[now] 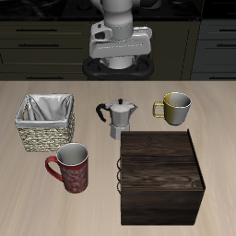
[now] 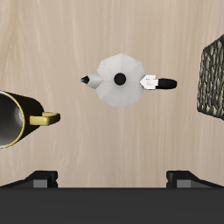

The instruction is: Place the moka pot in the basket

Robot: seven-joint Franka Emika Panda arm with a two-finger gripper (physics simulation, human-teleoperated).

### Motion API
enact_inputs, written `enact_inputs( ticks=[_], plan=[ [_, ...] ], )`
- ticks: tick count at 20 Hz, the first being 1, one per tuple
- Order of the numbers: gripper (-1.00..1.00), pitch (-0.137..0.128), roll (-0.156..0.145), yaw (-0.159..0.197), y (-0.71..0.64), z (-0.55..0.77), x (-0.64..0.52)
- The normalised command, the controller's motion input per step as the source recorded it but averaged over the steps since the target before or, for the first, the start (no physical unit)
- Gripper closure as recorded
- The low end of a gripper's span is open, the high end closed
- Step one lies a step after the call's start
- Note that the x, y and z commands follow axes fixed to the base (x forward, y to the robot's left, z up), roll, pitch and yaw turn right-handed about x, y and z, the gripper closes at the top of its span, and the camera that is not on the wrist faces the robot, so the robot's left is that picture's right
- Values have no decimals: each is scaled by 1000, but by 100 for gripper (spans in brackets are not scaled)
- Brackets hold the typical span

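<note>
The moka pot (image 1: 118, 117) stands upright on the table near its middle, silver with a black handle and lid knob. In the wrist view I look straight down on its lid (image 2: 120, 79). The basket (image 1: 44, 122) is tan wicker with a pale cloth lining and stands apart from the pot, beside it; only an edge of it shows in the wrist view (image 2: 213, 74). My gripper (image 1: 118, 63) hangs high above the table, behind the pot. Its fingers (image 2: 39, 178) stand wide apart and hold nothing (image 2: 112, 178).
A metallic mug with a yellow handle (image 1: 175, 107) stands on the pot's other side and shows in the wrist view (image 2: 17, 118). A red patterned mug (image 1: 72, 168) and a dark wooden box (image 1: 161, 175) stand nearer the table's front edge.
</note>
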Motion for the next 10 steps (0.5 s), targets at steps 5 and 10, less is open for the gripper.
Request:
enact_inputs(
  ticks=[5,10],
  plan=[
    [-100,37,6,-4,-203,-18,327],
    [-100,9,4,1,-202,-5,317]
  ],
)
